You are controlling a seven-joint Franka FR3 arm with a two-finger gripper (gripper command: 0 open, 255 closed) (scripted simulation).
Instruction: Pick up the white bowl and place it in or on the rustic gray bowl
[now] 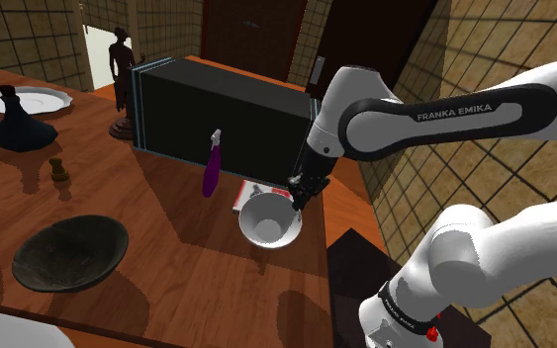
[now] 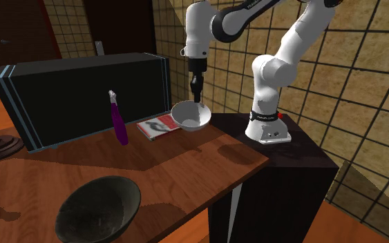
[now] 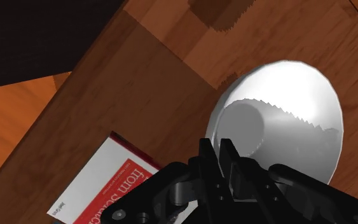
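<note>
Gripper (image 3: 217, 147) fingers pinched on rim of white bowl (image 3: 279, 121), which hangs tilted, apparently clear of table (image 1: 187, 267) beside book (image 3: 107, 184); gray bowl (image 1: 68, 254) sits well apart toward shoulder view's left, so the carry likely runs that way.

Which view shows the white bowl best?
The shoulder view: nearly the whole white bowl, inside included. The second exterior view gives mostly its side; in the wrist view the pincer hides part of it.
</note>
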